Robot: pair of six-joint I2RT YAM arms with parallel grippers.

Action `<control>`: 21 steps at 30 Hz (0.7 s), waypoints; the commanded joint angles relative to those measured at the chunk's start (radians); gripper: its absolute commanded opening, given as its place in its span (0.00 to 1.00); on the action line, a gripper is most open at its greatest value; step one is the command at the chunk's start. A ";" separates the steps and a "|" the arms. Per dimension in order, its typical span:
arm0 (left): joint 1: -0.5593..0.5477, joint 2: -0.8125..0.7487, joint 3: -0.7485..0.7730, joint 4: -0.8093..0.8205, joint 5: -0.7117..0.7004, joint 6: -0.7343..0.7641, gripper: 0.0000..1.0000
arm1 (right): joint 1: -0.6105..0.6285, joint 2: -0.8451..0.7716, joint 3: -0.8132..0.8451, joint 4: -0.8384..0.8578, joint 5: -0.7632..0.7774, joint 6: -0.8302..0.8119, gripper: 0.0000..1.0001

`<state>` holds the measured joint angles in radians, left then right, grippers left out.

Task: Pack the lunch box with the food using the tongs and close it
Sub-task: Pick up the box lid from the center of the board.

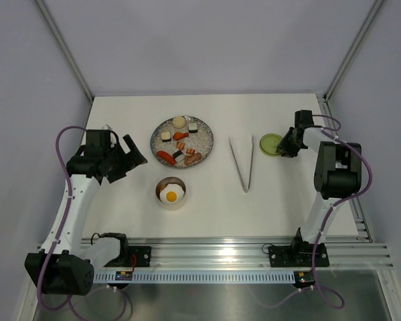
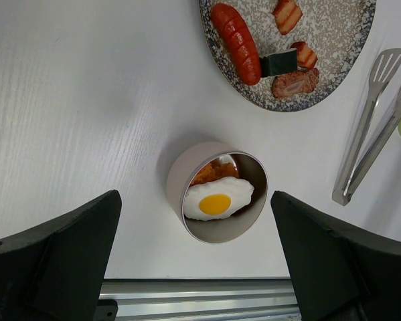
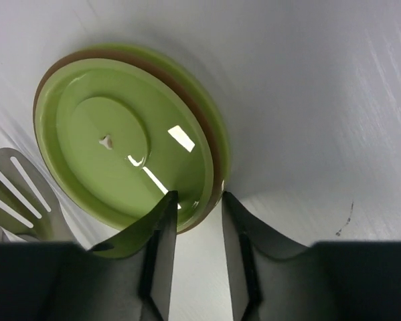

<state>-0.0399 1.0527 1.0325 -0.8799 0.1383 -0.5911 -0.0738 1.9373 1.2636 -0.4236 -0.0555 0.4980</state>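
Green lid point(image 3: 120, 140) lies on table point(image 1: 120, 221), right of tongs point(image 1: 242, 164). Right gripper point(image 3: 197, 197) straddles its rim, jaws narrow; pinch maybe not seated yet. Bite rim squarely, lift level. Left gripper point(image 1: 134, 152) gapes empty in the air left of lunch box point(image 2: 180, 174), egg point(image 2: 217, 200) inside.
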 commanded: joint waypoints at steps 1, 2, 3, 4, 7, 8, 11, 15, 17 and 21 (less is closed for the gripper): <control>0.006 -0.022 0.029 0.010 0.017 0.014 0.99 | -0.001 0.014 0.006 0.029 0.005 0.016 0.35; 0.005 -0.022 0.028 0.010 0.018 0.014 0.99 | -0.003 0.005 0.006 0.023 0.017 0.014 0.27; 0.006 -0.022 0.028 0.012 0.021 0.014 0.99 | -0.003 -0.004 0.005 0.023 0.020 0.016 0.22; 0.005 -0.023 0.026 0.013 0.023 0.014 0.99 | -0.003 -0.015 -0.001 0.025 0.025 0.016 0.17; 0.006 -0.026 0.017 0.022 0.029 0.014 0.99 | -0.003 -0.058 -0.010 0.019 0.040 0.019 0.00; 0.006 -0.025 0.017 0.018 0.024 0.014 0.99 | -0.003 -0.082 -0.015 0.019 0.043 0.019 0.00; 0.003 -0.016 0.029 -0.007 -0.025 0.019 0.99 | -0.003 -0.135 -0.032 0.017 0.049 0.024 0.00; -0.003 -0.020 0.040 0.024 0.056 0.014 0.99 | -0.003 -0.192 -0.047 0.008 0.049 0.027 0.00; -0.018 -0.016 0.049 0.042 0.075 0.008 0.99 | -0.003 -0.225 -0.059 0.005 0.045 0.030 0.00; -0.128 0.003 0.075 0.079 0.083 -0.025 0.99 | -0.001 -0.299 -0.087 -0.004 -0.007 0.033 0.00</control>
<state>-0.1028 1.0504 1.0481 -0.8783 0.1680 -0.5972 -0.0742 1.7264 1.1912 -0.4198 -0.0391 0.5179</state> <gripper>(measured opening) 0.988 0.019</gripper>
